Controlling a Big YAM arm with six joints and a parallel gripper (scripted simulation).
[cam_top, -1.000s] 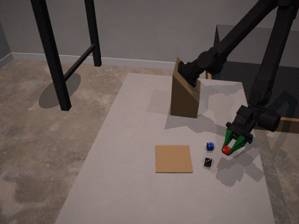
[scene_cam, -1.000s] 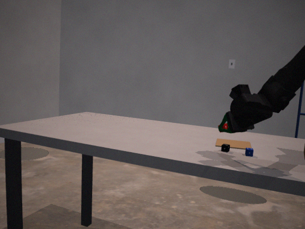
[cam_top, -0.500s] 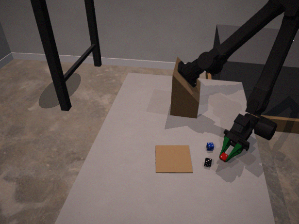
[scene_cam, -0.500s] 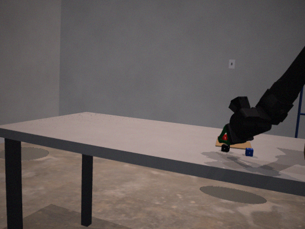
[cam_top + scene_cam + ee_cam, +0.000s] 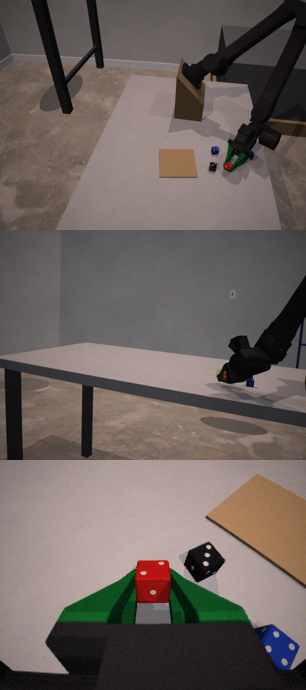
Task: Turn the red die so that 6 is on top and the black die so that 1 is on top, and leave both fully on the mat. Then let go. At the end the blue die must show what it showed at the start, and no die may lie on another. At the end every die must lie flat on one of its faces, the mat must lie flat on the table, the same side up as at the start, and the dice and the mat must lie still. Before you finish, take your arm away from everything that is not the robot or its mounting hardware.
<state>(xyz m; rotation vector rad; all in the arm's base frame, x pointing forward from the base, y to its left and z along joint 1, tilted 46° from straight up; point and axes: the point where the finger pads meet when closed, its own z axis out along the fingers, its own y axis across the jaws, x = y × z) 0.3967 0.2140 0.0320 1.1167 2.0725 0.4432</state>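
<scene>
From my station I had the arm slanted low over the surface, its tool tilted, clamped on the red die! Black die and blue die sat beside the mat, off it.

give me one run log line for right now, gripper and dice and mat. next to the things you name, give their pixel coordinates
gripper [image 5: 228, 168] [image 5: 221, 379] [image 5: 152, 575]: shut on red die [image 5: 228, 166] [image 5: 224, 376] [image 5: 153, 581] | black die [image 5: 212, 167] [image 5: 204, 562], blue die [image 5: 215, 150] [image 5: 250, 383] [image 5: 281, 647]: on table, off mat [image 5: 177, 163] [image 5: 270, 522]
</scene>
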